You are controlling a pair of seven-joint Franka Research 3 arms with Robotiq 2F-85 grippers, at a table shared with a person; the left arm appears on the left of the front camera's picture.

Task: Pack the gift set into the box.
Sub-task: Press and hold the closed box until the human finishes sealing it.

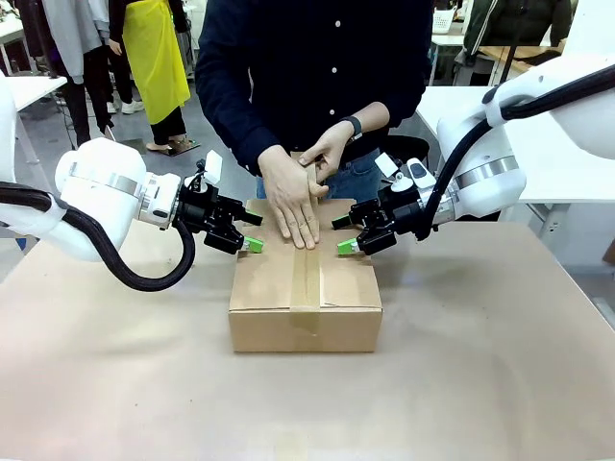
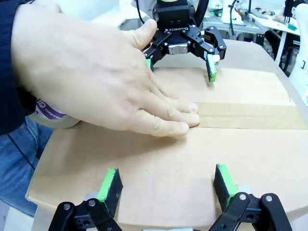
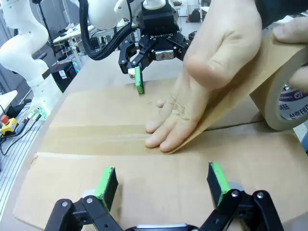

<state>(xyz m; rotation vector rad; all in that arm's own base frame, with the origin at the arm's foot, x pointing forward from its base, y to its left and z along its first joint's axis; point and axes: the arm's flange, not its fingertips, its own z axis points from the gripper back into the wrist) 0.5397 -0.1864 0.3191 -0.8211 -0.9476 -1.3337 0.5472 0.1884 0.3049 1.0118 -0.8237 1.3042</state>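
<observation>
Standing closed near the table's [image 1: 500,365] far edge, the box [image 1: 306,305] is flanked by the left gripper [image 1: 252,232] and right gripper [image 1: 346,236], both spread and grasping nothing, while tape [image 1: 306,279] is pressed along its seam by a person's hand [image 1: 292,197].

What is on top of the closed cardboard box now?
On the box lie a brown tape strip and the person's hand pressing it down. The closed flaps hide the inside.

Tape roll [image 3: 288,103] cut off at three o'clock, its label clear of the person's pressing hand [image 3: 211,77]; box [image 1: 306,298] contents hidden beneath closed flaps.
</observation>
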